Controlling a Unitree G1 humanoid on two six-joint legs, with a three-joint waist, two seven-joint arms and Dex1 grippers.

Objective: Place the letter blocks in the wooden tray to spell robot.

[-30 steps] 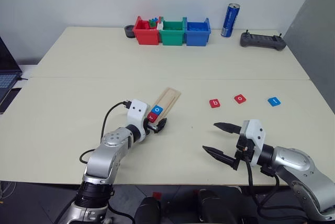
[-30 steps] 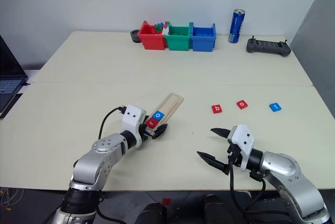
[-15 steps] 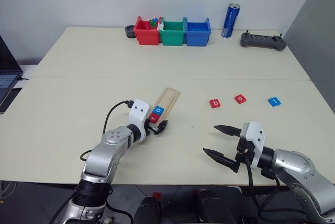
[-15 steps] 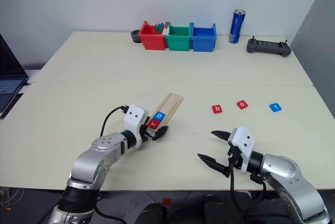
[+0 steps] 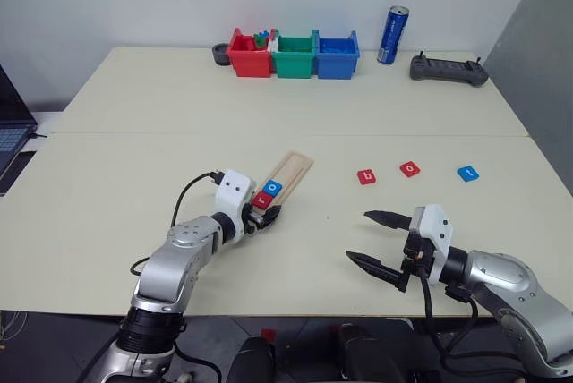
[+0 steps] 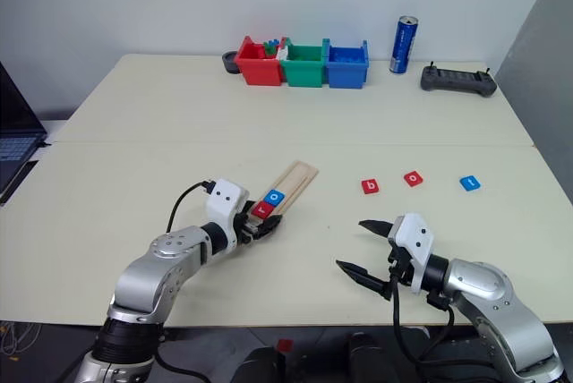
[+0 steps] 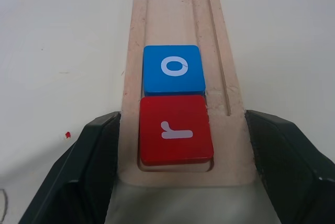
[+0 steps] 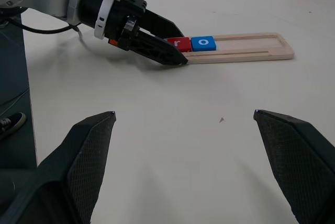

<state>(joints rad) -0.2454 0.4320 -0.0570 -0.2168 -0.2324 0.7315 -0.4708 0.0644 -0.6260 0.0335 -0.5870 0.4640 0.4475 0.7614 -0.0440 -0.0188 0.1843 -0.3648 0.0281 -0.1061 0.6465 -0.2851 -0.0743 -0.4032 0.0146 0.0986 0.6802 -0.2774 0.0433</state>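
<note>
- My left gripper [image 5: 265, 214] is clamped on the near end of the wooden tray [image 5: 285, 175]; in the left wrist view its black fingers [image 7: 91, 161] press against both long sides of the tray's rounded end.
- Between those fingers the red r tile [image 7: 175, 129] lies in the tray's groove at that near end, with the blue o tile [image 7: 173, 69] touching it on the far side. The remaining length of the groove is bare wood.
- The tray lies at a slant on the desk [image 5: 134, 159], around the middle of it, its far end pointing away towards the far right corner.
- My right gripper [image 5: 372, 239] hovers above the desk near the front edge, its two fingers [image 8: 89, 150] spread wide with nothing between them. It points towards the left gripper and the tray, well apart from both.
- Three loose tiles sit in a row to the right of the tray, towards the desk's right edge: the red b tile [image 5: 366, 176] closest to the tray, then a red o tile [image 5: 409, 168], then the blue t tile [image 5: 467, 173].
- Along the far edge stand a red bin [image 5: 248, 55], a green bin [image 5: 295, 55] and a blue bin [image 5: 337, 55] side by side, with a blue can [image 5: 393, 35] and a dark handheld controller [image 5: 448, 69] to their right.
</note>
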